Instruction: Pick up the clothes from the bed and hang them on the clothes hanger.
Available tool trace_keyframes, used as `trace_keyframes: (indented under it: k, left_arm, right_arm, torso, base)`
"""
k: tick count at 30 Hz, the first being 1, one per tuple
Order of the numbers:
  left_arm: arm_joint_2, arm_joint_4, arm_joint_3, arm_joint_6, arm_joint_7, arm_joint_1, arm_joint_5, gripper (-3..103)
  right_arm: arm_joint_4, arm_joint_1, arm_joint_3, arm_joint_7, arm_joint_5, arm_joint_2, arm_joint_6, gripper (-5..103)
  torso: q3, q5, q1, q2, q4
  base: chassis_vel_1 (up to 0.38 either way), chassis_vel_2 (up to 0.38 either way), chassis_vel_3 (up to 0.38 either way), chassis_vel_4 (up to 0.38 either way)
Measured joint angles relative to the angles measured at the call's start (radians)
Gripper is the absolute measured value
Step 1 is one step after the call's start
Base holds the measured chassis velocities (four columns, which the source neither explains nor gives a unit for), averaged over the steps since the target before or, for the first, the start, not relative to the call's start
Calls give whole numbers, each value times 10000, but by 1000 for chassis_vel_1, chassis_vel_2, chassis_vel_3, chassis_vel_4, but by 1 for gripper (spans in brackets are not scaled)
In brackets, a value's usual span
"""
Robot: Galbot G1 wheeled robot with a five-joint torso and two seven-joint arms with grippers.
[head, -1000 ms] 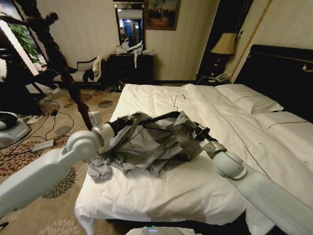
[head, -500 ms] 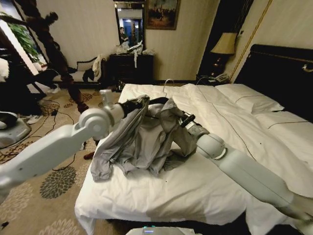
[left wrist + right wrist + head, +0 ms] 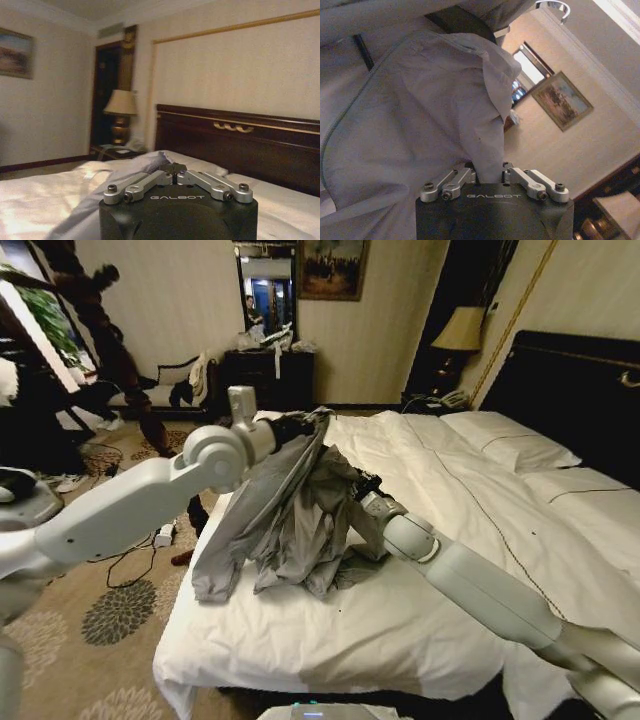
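Note:
The clothes (image 3: 285,510), a light grey shirt, hang in a bunch above the bed (image 3: 400,630), with the lower folds still resting on the white duvet. My left gripper (image 3: 305,423) holds the top of the shirt high, and the left wrist view shows it (image 3: 172,172) shut on grey fabric (image 3: 125,172). Lower, at the shirt's right side, my right gripper (image 3: 352,485) is buried in the cloth; seen from its own wrist (image 3: 489,175), it is shut on a fold of the shirt (image 3: 420,115). The clothes hanger (image 3: 462,22) shows as a dark bar inside the shirt, with its wire hook (image 3: 552,5) beyond.
White pillows (image 3: 510,445) and the black headboard (image 3: 570,390) lie to the right. A lamp (image 3: 460,330) stands in the far corner. To the left are patterned carpet with cables (image 3: 120,530), a dark wooden stand (image 3: 110,350) and a dresser (image 3: 270,375) at the back wall.
Both arms have raised the shirt higher over the bed, with its lower folds still on the duvet. It now hangs tall instead of lying spread out.

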Motion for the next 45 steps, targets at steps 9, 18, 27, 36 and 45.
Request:
trace_keyframes:
  k: [9, 18, 27, 36, 45]
  left_arm:
    - [1186, -2289, -118, 29, -401, 1026, -214, 0]
    - [2037, -3285, -850, 69, -447, 2262, -63, 0]
    - [1427, -2970, -503, 429, -634, 2582, 298, -2]
    - [2736, -3902, -1162, 1437, -141, 4267, 890, 30]
    - [4329, -4729, -1361, 1278, 596, 5495, 2812, 68]
  right_arm:
    - [-371, -28, 384, 186, 642, -80, -184, 18]
    - [-484, 280, 275, 203, 740, -31, -200, 18]
    - [237, 597, -336, 484, 777, 303, -604, 18]
    - [272, -29, 129, 438, 726, -42, -419, 18]
    - [401, -585, 611, 384, 571, -234, -160, 18]
  torso:
    - [0, -7, -1, 0, 4]
    - [-1, -8, -2, 1, 3]
    - [0, -2, 0, 2, -3]
    - [0, -3, -2, 2, 1]
    - [-1, -5, -3, 2, 3]
  base:
    - [0, 0, 0, 0]
    - [0, 0, 0, 0]
    - [0, 0, 0, 0]
    - [0, 0, 0, 0]
    - [0, 0, 0, 0]
